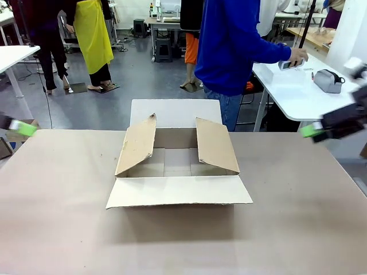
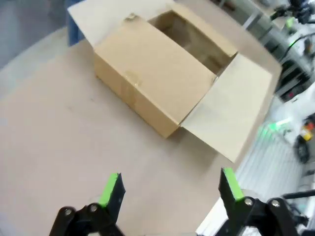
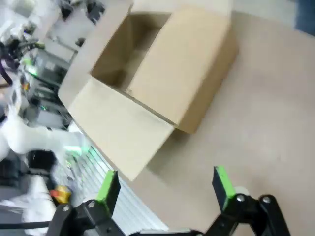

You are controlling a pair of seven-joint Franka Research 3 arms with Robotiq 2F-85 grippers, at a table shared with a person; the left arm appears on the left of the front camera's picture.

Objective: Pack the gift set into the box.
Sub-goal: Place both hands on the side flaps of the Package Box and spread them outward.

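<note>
The box (image 1: 179, 191), a brown cardboard carton, stands mid-table with all four flaps open and nothing visible inside. My left gripper (image 1: 23, 128) hovers at the table's left edge, well away from the box, and my right gripper (image 1: 313, 131) hovers off the right edge. Seen from the left wrist, the left gripper (image 2: 170, 184) is open above bare table, with the box (image 2: 152, 78) ahead of it. The right gripper (image 3: 165, 184) is likewise open, the box (image 3: 182, 64) beyond it. A grey pouch (image 1: 328, 81) of the gift set lies on a white side table (image 1: 298, 97).
A person in a blue top (image 1: 229, 40) stands behind the box, turned toward the side table with a hand (image 1: 296, 57) on a small object. The brown tabletop (image 1: 183, 240) spreads around the box. Other people and workbenches are farther back.
</note>
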